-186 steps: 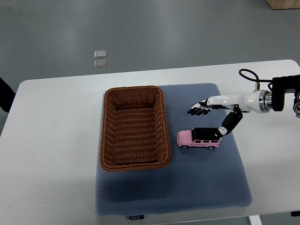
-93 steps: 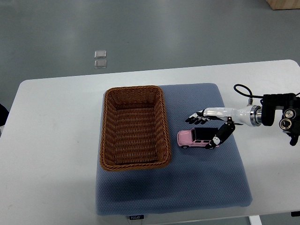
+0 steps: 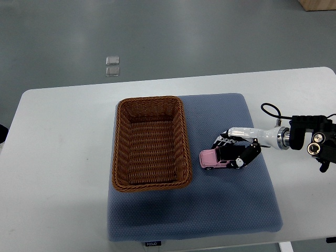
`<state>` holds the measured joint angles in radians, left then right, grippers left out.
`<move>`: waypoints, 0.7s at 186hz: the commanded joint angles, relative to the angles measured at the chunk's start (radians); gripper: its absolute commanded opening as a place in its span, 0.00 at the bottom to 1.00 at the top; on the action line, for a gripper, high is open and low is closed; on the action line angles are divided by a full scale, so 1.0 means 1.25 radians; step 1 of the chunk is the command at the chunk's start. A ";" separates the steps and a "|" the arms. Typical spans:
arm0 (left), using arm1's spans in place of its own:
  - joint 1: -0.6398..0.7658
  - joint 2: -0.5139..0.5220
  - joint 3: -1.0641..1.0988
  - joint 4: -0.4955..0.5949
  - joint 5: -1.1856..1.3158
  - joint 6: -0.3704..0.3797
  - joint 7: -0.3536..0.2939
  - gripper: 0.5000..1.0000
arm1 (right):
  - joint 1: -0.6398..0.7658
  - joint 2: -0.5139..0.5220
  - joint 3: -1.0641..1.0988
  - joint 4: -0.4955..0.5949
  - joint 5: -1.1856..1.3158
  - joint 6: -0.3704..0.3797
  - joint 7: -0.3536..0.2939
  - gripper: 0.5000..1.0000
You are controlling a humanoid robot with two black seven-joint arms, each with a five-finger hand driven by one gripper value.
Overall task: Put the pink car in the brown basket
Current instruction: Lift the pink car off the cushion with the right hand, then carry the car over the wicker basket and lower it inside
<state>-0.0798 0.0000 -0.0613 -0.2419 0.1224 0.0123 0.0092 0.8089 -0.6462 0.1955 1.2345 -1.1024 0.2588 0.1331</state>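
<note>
Nearest my camera, along the bottom of the top view, I see the front edge of the blue-grey padded fabric mat (image 3: 210,210), which lies on the white rounded table (image 3: 58,173). Farther up, on the mat's right half, sits the small pink toy car with its black roof (image 3: 212,158), resting on the fabric just beside the right wall of the basket but outside it. My right hand (image 3: 237,149), white with black fingers, comes in from the right edge on its black wrist and cable, and its fingers are wrapped around the car's rear part: the upper fingers (image 3: 223,140) curl over the roof from the far side, the thumb presses the near side, so the hand is clamped on the car. To the left of the car stands the brown woven wicker rectangular basket (image 3: 118,157), on the mat's left half, with nothing inside. Beyond the table, on the grey floor, lie two small clear square tiles (image 3: 112,66).
</note>
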 commanded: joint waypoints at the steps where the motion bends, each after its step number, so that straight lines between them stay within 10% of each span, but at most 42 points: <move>1: 0.000 0.000 0.000 0.001 0.000 0.000 0.000 1.00 | 0.000 0.000 -0.001 -0.011 -0.022 -0.008 0.002 0.00; 77: 0.000 0.000 0.000 -0.002 0.000 0.000 0.000 1.00 | 0.166 -0.132 0.031 0.064 0.063 0.073 0.004 0.00; 130: 0.000 0.000 0.000 0.001 -0.001 0.000 0.000 1.00 | 0.301 -0.029 0.014 0.029 0.125 0.075 -0.006 0.00</move>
<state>-0.0798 0.0000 -0.0614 -0.2442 0.1222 0.0123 0.0092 1.1363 -0.7604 0.2256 1.3064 -0.9546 0.3567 0.1295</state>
